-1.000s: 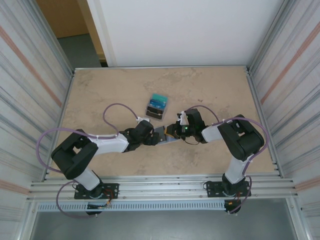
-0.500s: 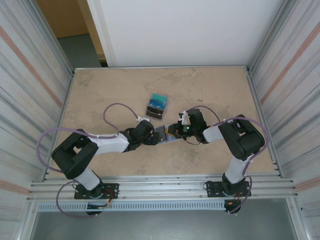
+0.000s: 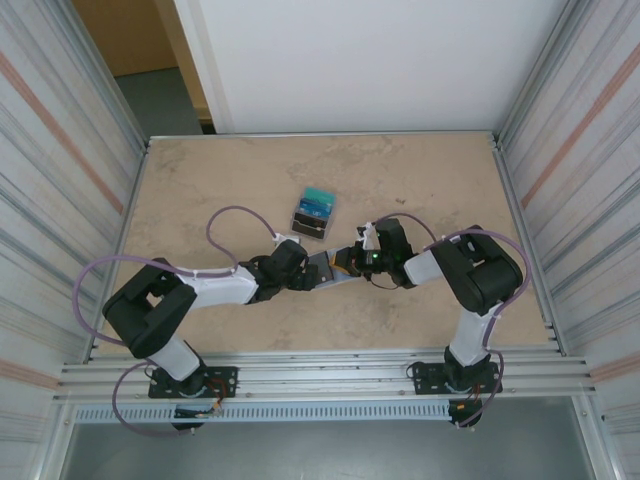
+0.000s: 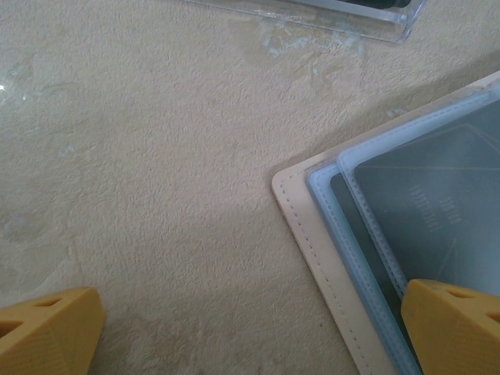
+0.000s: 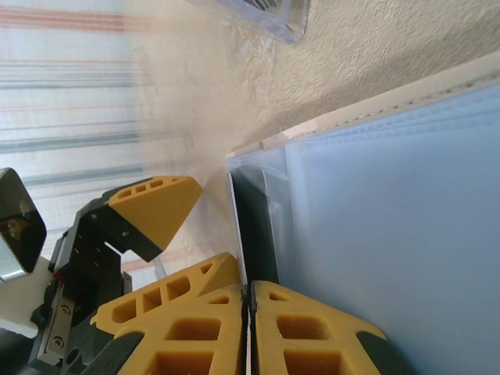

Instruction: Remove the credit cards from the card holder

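Right fingers (image 5: pixel 312 336) are nearly shut by a thin dark plastic credit card (image 5: pixel 256 226) poking from the open tan-and-pale-blue card holder (image 4: pixel 312 234) at the middle of the worktop (image 4: pixel 156 156); left fingers (image 4: pixel 47 328) gape wide. Pull flat along the pocket, left pinning the holder.

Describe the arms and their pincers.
The left arm and right arm have black joints, white links and purple cables. The left pincer and right pincer have orange-yellow wedge fingers with ribbed cut-outs. A green light shows on the right wrist.
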{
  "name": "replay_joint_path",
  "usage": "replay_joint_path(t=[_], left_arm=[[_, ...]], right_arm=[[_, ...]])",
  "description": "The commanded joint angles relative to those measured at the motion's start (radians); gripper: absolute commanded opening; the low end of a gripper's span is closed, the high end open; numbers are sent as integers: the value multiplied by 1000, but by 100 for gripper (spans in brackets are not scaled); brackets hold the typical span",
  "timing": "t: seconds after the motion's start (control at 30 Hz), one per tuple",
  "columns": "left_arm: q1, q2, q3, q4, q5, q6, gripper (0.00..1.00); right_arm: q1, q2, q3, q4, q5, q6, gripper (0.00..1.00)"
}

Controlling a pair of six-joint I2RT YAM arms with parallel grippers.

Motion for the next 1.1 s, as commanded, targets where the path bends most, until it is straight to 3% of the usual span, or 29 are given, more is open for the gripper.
replay_joint_path(t=[0.0, 0.5, 1.07], left_arm=[[-8, 20, 14, -36, 3, -6, 99], [-8, 20, 15, -35, 2, -6, 99], [-8, 21, 9, -48, -7, -4, 99]], right_arm=[[5, 10, -6, 38, -31, 19, 12], [24, 0, 22, -60, -22, -32, 13], [-5, -73, -5, -110, 0, -57, 5]])
